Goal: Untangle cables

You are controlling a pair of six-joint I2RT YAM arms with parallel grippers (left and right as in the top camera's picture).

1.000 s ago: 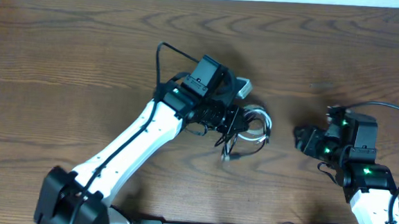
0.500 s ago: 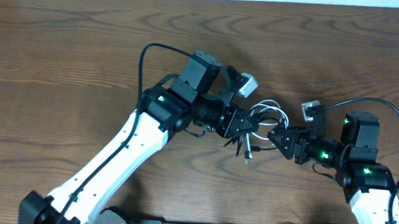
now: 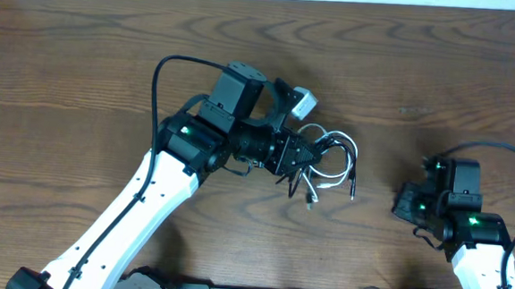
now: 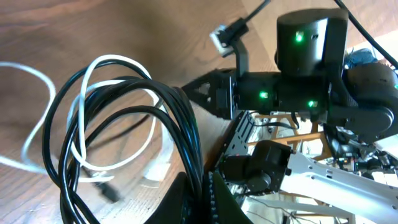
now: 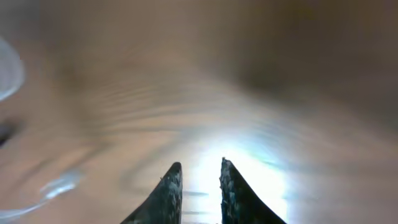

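The cables are a small bundle hanging from my left gripper (image 3: pixel 306 156). The black cable (image 3: pixel 331 142) loops round, and its plug (image 3: pixel 351 191) points down. The white cable (image 3: pixel 338 172) loops beside it, with its plug (image 3: pixel 311 200) hanging above the table. In the left wrist view my left gripper (image 4: pixel 198 179) is shut on several strands of the black cable (image 4: pixel 177 115). The white cable (image 4: pixel 115 61) loops through them. My right gripper (image 3: pixel 403 200) is off to the right, apart from the bundle. Its fingers (image 5: pixel 200 165) are a little apart with nothing between them.
The wooden table (image 3: pixel 83 71) lies under both arms. The right wrist view is blurred, with a pale smear of white cable (image 5: pixel 59 183) at its left edge. The right arm's dark body (image 4: pixel 311 62) fills the far side of the left wrist view.
My right gripper reached in to the bundle half a second ago and has pulled back to the right without a cable. My left gripper has risen with the bundle.
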